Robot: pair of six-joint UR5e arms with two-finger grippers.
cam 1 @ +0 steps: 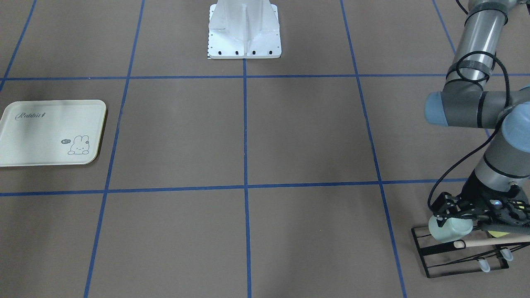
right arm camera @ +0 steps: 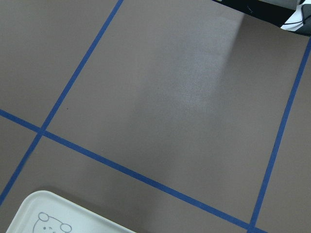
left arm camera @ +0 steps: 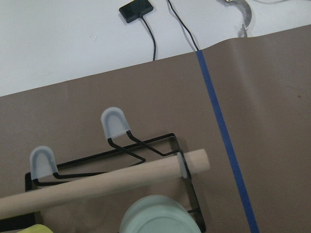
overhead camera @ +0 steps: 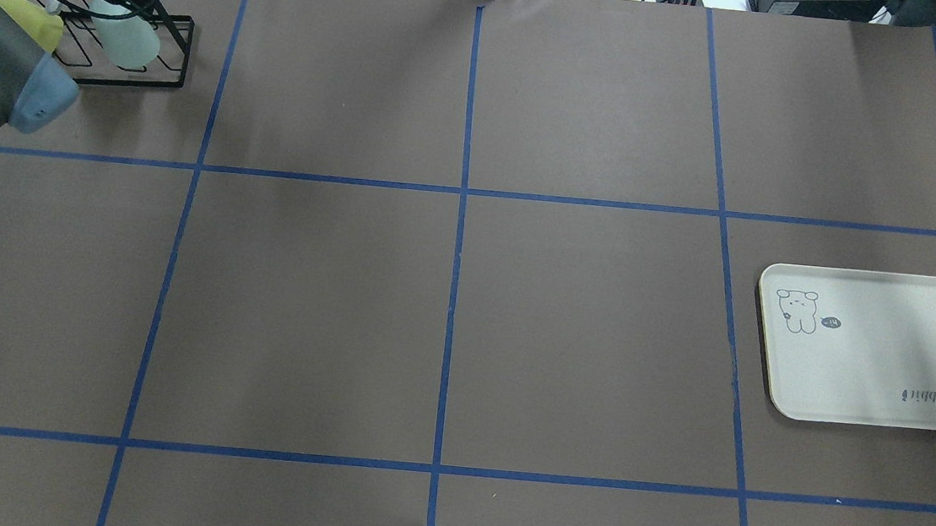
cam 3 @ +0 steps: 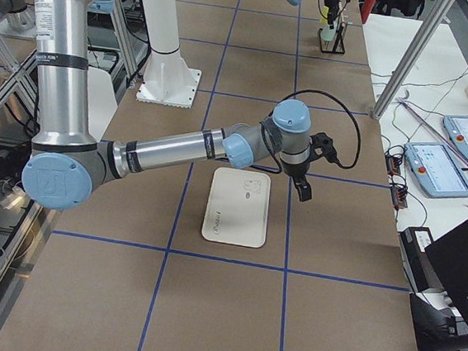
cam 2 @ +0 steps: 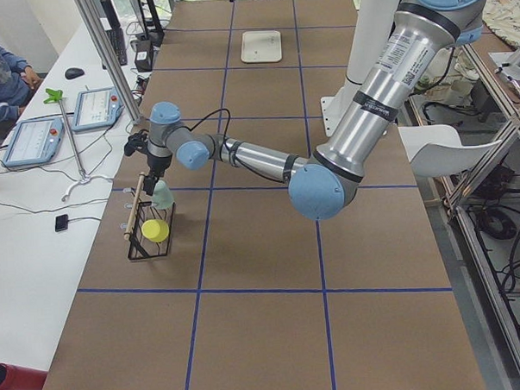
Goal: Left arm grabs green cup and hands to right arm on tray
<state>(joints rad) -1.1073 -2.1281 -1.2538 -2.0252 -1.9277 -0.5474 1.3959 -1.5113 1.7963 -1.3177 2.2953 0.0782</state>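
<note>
- The left gripper (cam 1: 449, 215) is hanging low over the black wire rack (cam 1: 439, 249), right up against the green cup (cam 1: 449, 231). I cannot tell whether its fingers are clamping the cup.
- The green cup is sitting in the rack, slightly apart from the rack's wooden dowel (left arm camera: 107, 182), with a yellow-green cup (cam 2: 155, 231) beside it.
- The tray (overhead camera: 874, 366) is lying flat, well apart from the rack (bunny drawing facing up).
- The right gripper (cam 3: 303, 188) is hovering far from the rack, and I cannot tell whether its fingers are apart or together.
</note>
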